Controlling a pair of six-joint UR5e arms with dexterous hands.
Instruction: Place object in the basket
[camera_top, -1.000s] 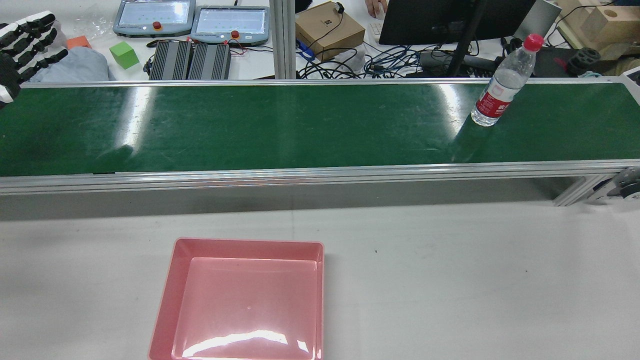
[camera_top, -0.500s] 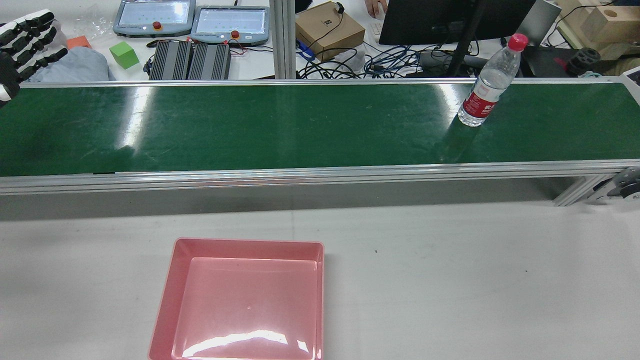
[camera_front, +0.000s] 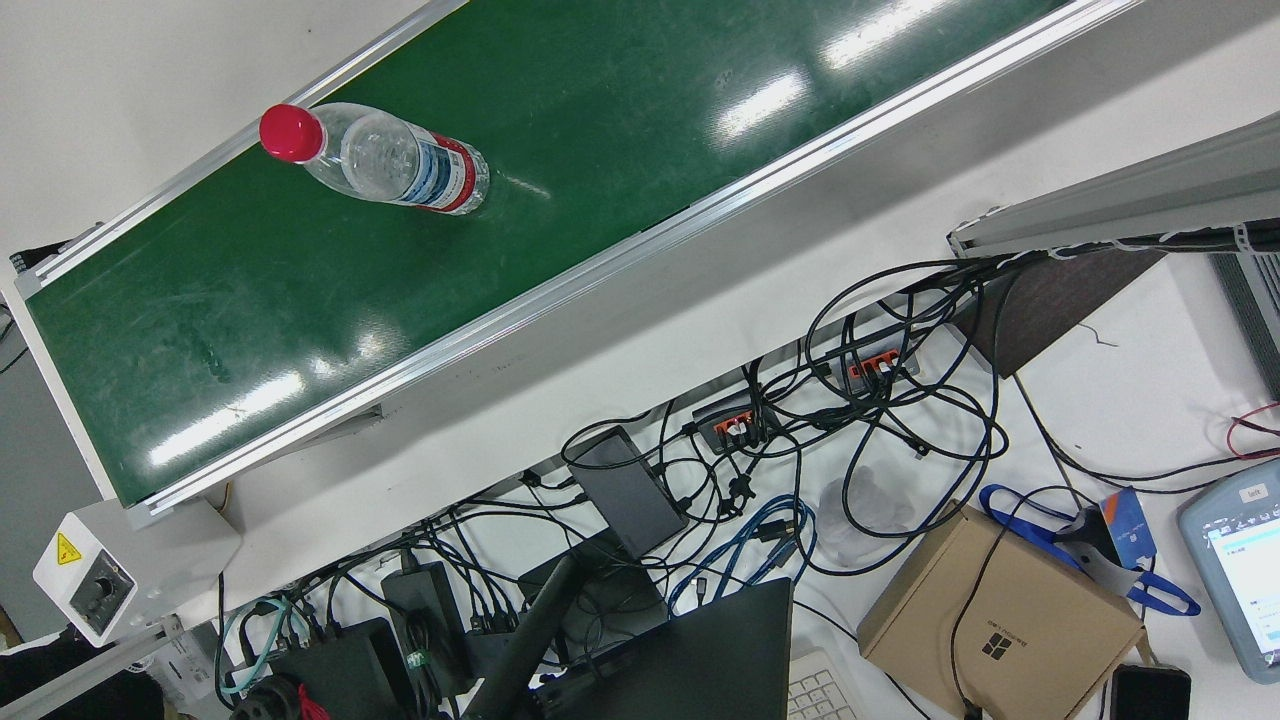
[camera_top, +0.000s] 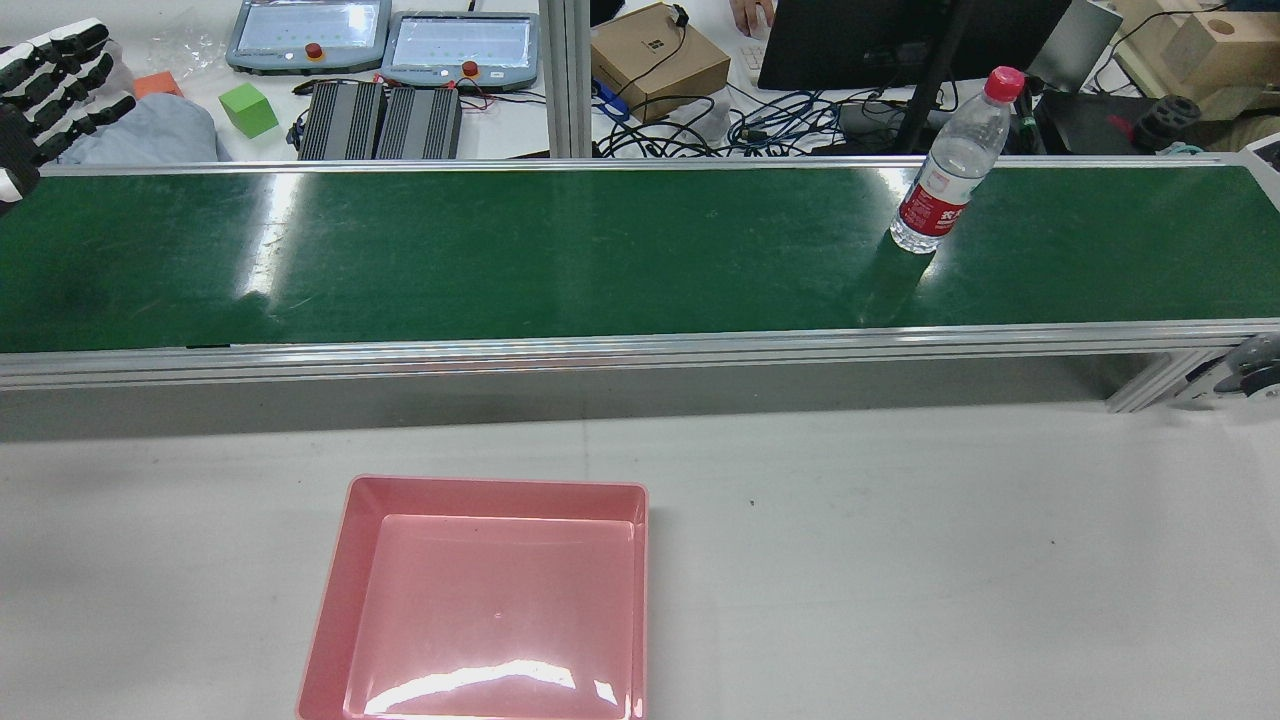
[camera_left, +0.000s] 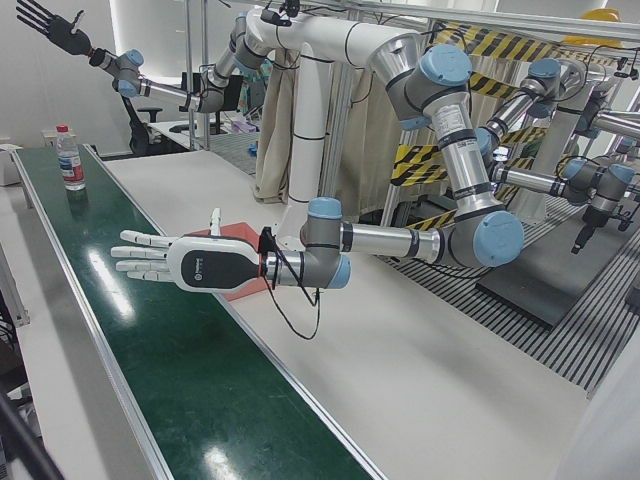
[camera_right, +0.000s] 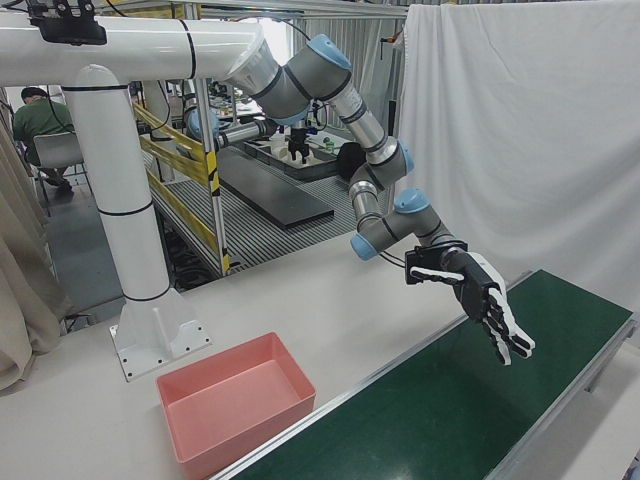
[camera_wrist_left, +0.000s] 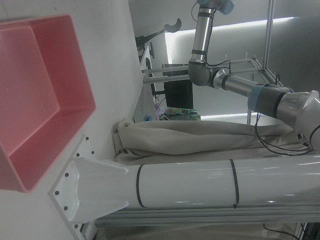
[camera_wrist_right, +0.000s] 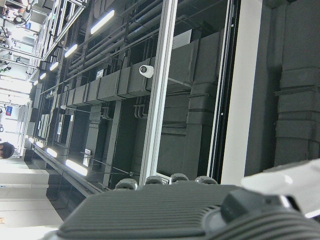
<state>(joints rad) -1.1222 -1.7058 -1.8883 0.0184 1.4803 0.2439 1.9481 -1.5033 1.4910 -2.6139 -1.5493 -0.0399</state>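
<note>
1. Left hand (camera_top: 35, 95): at the far left edge of the rear view, above the left end of the belt (camera_top: 560, 260). It is flat, with its fingers straight and spread, and it holds nothing. It is not touching the belt. In the right-front view the palm faces sideways and the fingers point out across the belt.
2. Green cube (camera_top: 247, 109): on the bench beyond the belt, just right of the left hand. Two pendants (camera_top: 308, 33) lie side by side further right on the same bench.
3. Basket (camera_top: 497, 484): pink, shallow and rectangular. It sits on the grey table (camera_top: 900, 560) on the robot's side of the belt, left of centre. Nothing is in it. It is well apart from the belt, and in the left-front view it lies just behind the left hand.
4. Cardboard box (camera_top: 655, 55): beyond the belt near the centre, among tangled cables.
5. Bottle (camera_top: 945, 170): clear plastic with a red cap and a red label. It stands upright on the right part of the belt, closer to the far rail than the near one. Nothing touches it. It is well apart from both the basket and the left hand.
6. Right hand (camera_left: 47, 24): outside the rear view. In the left-front view it is raised high above the bottle's end of the belt. Its fingers are spread wide and it holds nothing. It looks small there, so finer detail can't be made out. The right hand view shows mostly ceiling ducts and lights.
</note>
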